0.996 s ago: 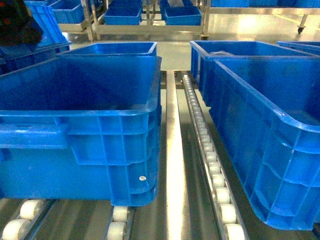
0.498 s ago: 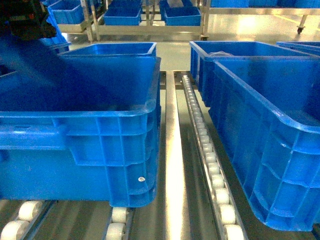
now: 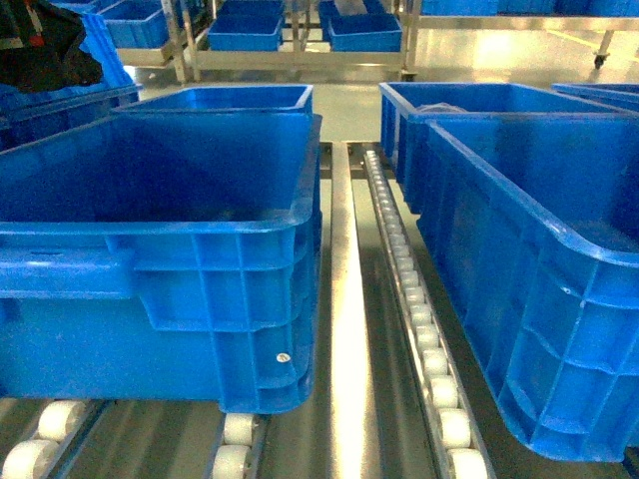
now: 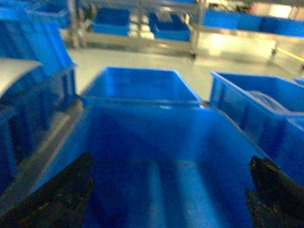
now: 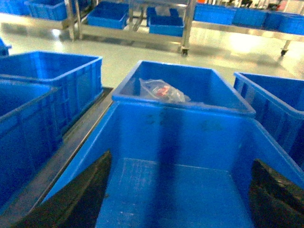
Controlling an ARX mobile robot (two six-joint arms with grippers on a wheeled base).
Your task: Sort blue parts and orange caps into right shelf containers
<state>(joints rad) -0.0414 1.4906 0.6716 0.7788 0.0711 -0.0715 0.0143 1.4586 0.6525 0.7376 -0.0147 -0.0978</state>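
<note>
While both arms hang above the roller track, each wrist camera looks down into a blue crate. Across the bottom of the left wrist view the left gripper (image 4: 168, 199) has its two dark fingers (image 4: 61, 199) spread wide, one in each lower corner, with nothing between them — below lies the bare floor of the near left crate (image 4: 161, 156). The right gripper (image 5: 178, 199) is spread the same way in the right wrist view, its fingertips (image 5: 273, 194) dark at the lower corners, over the near right crate (image 5: 175, 142).

Just behind that crate, in the upper middle of the right wrist frame, the far right crate (image 5: 185, 97) holds a clear plastic bag (image 5: 164, 90) with something red or orange inside; what exactly, the picture is too soft to tell. No loose blue parts can be made out.

Seen from the head camera, the near left crate (image 3: 230, 259) fills the lower left, the near right crate (image 3: 539, 299) the right side, and a strip of white rollers (image 3: 424, 329) beside a metal rail (image 3: 344, 329) runs between them. A dark piece of the left gripper (image 3: 45, 50) shows at the upper left corner. Along the top edge, more blue crates (image 3: 245, 30) sit on a metal rack (image 3: 300, 62).
</note>
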